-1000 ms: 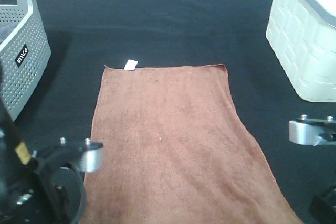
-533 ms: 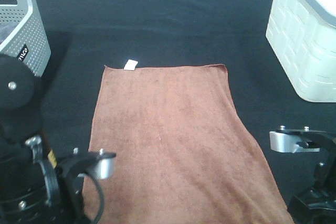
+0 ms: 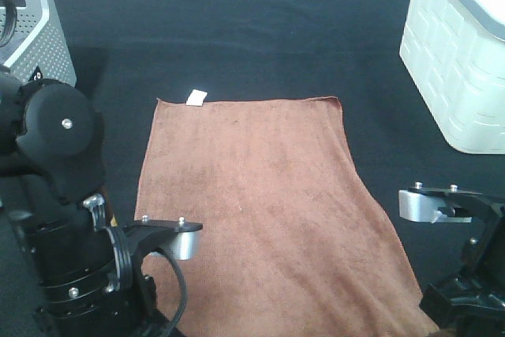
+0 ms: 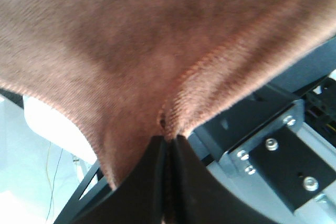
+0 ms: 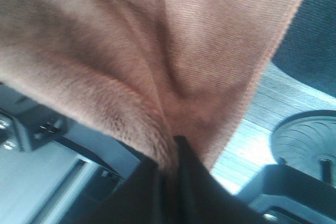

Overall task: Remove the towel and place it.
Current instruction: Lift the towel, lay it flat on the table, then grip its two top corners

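Note:
The brown towel lies flat on the black cloth, its white tag at the far short edge. My left arm stands over the towel's near left corner and my right arm at the near right corner; their fingers are hidden in the high view. In the left wrist view my left gripper is shut on a pinched fold of the towel near its hem. The right wrist view shows my right gripper shut on a bunched fold of the towel by its edge.
A grey perforated basket stands at the far left and a white ribbed bin at the far right. Black table cloth covers the surface. Under the lifted corners the wrist views show metal frame parts and floor.
Both arms have come further into the high view, the left one rising large over the near left corner. The towel's near right edge has drawn slightly inward.

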{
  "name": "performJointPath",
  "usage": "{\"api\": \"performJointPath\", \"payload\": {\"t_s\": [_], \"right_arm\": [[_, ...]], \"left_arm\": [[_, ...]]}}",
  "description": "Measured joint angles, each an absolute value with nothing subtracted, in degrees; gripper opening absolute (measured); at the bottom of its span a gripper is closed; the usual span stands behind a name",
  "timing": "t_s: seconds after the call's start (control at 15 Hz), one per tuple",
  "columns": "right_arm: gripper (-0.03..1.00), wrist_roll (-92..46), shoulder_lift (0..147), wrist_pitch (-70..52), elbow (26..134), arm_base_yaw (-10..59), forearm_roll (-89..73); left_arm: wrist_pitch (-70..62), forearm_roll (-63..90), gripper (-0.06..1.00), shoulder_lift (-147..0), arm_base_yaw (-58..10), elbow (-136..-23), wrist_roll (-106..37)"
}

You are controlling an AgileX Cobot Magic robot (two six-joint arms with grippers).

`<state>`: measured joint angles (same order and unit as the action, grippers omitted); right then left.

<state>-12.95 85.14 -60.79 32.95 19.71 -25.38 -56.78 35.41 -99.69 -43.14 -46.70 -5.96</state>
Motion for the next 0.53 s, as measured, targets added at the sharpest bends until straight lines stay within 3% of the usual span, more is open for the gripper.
{"api": "performJointPath", "payload": {"t_s": [0.07, 0.13, 0.33, 0.4, 0.53], "right_arm": [[0.14, -12.95, 85.14, -60.73, 32.95, 19.71, -26.13], [0.28, -12.95, 85.14, -60.62, 32.95, 19.71, -26.81], [0.74, -13.01, 85.14, -60.56, 32.95, 19.71, -27.79], [0.77, -13.12, 85.03, -60.56, 33.12, 19.71, -27.79], [0.79, -13.18, 83.77, -60.5, 34.72, 19.71, -27.67]], "left_arm": [[-56.78, 35.64, 0.07, -99.69, -43.14, -46.93, -6.02], [-56.78, 35.81, 0.17, -99.69, -43.14, -47.04, -6.02], [-56.78, 38.33, 0.62, -99.69, -43.14, -47.04, -5.56], [-56.78, 38.9, 0.74, -99.69, -43.14, -47.04, -5.56], [-57.3, 39.13, 0.79, -99.69, -43.14, -47.04, -5.56]]}}
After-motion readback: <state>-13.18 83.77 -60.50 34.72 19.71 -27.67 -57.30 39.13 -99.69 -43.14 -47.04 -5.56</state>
